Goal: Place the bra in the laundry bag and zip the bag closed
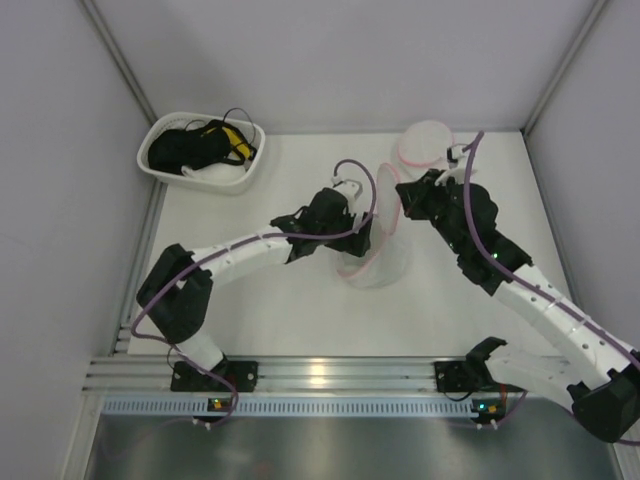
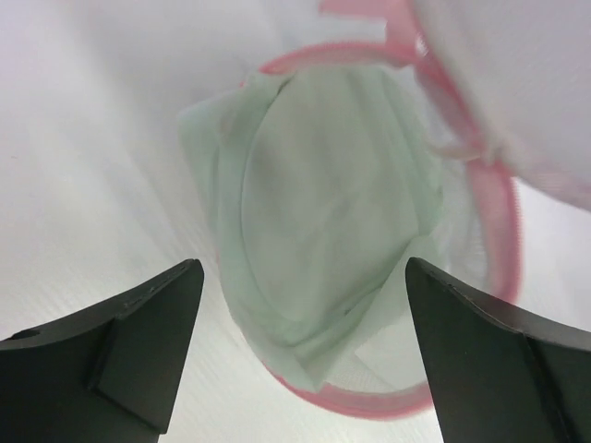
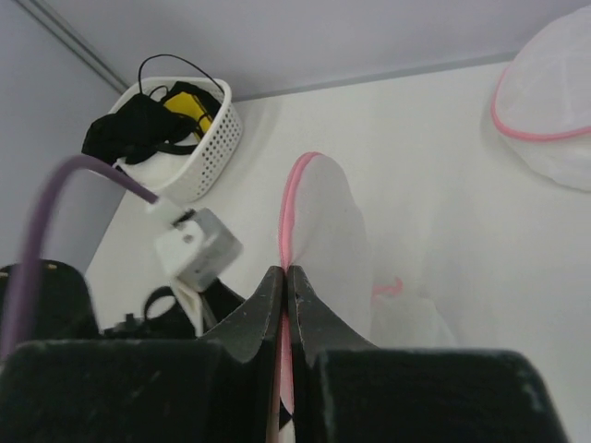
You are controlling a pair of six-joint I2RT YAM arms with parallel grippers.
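Note:
The laundry bag point(image 1: 378, 250) lies at the table's middle, its mesh lid point(image 3: 334, 226) lifted open. The bra point(image 2: 323, 203), pale folded fabric, lies inside the bag within the pink zipper ring point(image 2: 369, 406). My left gripper point(image 2: 300, 268) is open and empty just above the bag's mouth, over the bra; it also shows in the top view point(image 1: 362, 236) at the bag's left side. My right gripper point(image 3: 286, 272) is shut on the pink rim point(image 3: 288, 212) of the lifted lid; in the top view it point(image 1: 405, 196) holds the lid up at the bag's far side.
A second round mesh pouch point(image 1: 425, 142) with a pink rim lies at the back right, also in the right wrist view point(image 3: 554, 101). A white oval basket point(image 1: 160, 168) holding a black tangle with yellow bits point(image 1: 200, 145) stands at the back left.

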